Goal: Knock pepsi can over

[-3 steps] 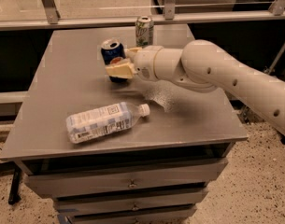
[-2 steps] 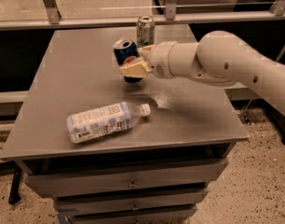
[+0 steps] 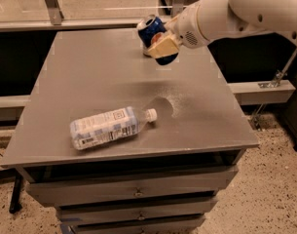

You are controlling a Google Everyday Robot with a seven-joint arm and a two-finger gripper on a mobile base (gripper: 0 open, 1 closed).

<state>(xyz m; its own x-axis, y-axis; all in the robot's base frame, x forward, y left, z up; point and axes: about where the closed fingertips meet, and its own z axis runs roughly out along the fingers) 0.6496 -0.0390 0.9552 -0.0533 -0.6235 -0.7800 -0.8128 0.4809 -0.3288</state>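
The pepsi can (image 3: 151, 27) is dark blue with a silver top. It is tilted to the left and held above the far edge of the grey table (image 3: 89, 72). My gripper (image 3: 161, 42) comes in from the upper right on the white arm (image 3: 245, 9). It is shut on the can, and a cream-coloured finger pad (image 3: 162, 48) lies across the can's lower front. The can's bottom shows below the pad.
A clear plastic bottle with a white label (image 3: 109, 127) lies on its side near the table's front, cap pointing right. Drawers (image 3: 138, 193) sit under the tabletop. A metal rail and glass run behind the table. The pale green can is hidden behind my gripper.
The gripper has moved right and up with the pepsi can. The can has left the tabletop and now tilts in the air. The bottle has not moved.
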